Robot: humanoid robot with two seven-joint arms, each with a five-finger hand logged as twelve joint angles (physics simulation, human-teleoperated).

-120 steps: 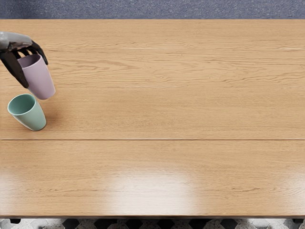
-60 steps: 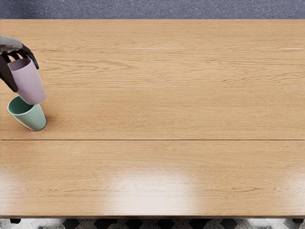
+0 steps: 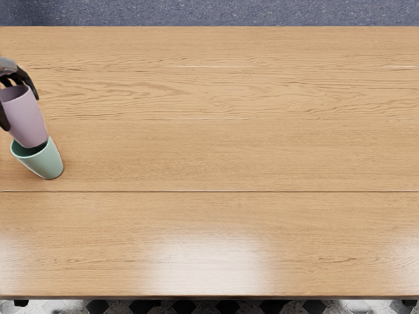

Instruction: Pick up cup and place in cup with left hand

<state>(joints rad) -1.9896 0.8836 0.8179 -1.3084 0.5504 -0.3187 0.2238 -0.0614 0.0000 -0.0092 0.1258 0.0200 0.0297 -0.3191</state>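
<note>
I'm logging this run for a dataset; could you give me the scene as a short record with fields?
left hand: fingers closed around the held cup
held cup: smooth, tapered, pale purple cup, tilted
target: smooth, tapered, mint-green cup, mouth up
surface: light wooden table
alignment: purple cup's base overlaps the green cup's mouth in view
insertion depth: cannot tell
right hand: not in view

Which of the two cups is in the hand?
The pink-lilac cup, gripped near its rim by the left hand; its base overlaps the mouth of the green cup, which no hand grips.
</note>
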